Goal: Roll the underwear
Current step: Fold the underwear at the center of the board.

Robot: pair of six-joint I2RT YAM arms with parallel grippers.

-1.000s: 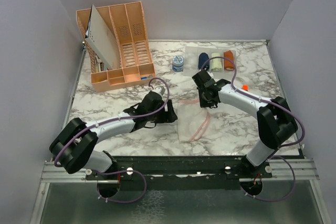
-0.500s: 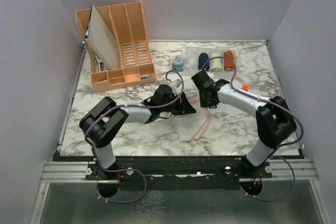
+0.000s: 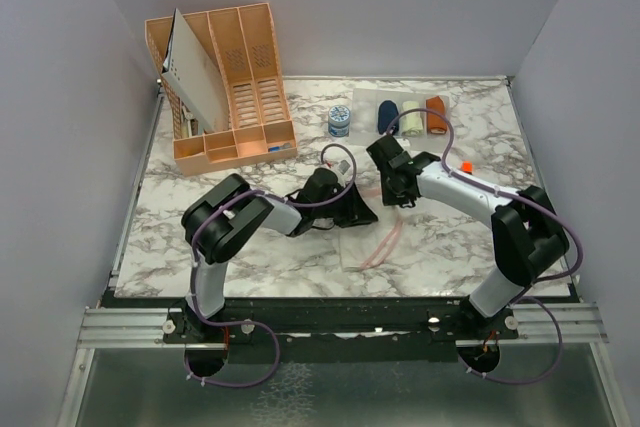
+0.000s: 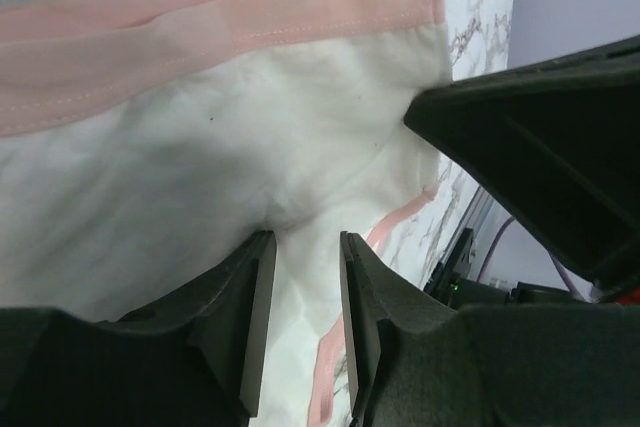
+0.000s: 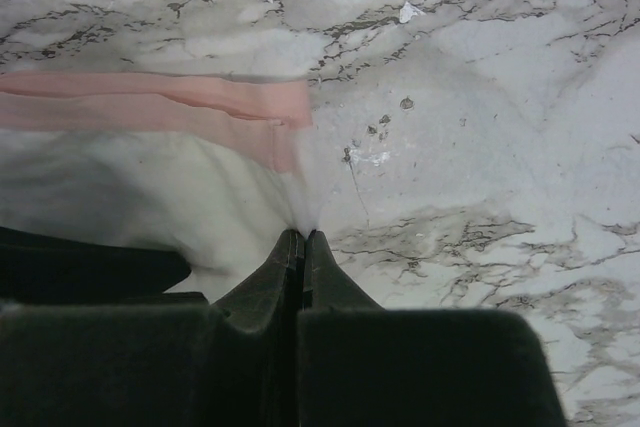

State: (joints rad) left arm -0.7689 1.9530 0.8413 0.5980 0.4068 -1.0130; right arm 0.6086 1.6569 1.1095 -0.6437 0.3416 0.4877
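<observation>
At the middle of the counter, the whitish-pink underwear is lying spread flat between the two arms, its far end under both sets of fingers. The left fingers are sitting narrow, with a pucker of white cloth rising between them in the wrist view; they are still part open, not yet pinching it. The right fingers are pressing fully together on the cloth's corner beside the pink edging, and the fabric is drawing to a point at their tips. The navy underwear is sitting at the back of the counter, well apart, and is looking already rolled.

The step in hand is, by my reading, taking hold of the far end to start the roll. To do it well, both sets of fingers should be gripping both layers. The left pair is still open inboard of the edge, which is risking a lump or a single layer. The two grips should be lifting only slightly, keeping light tension across the cloth, and turning toward the near end together so the roll is forming straight and tight. Pulling sideways too hard is likely to slip the corner free.
</observation>
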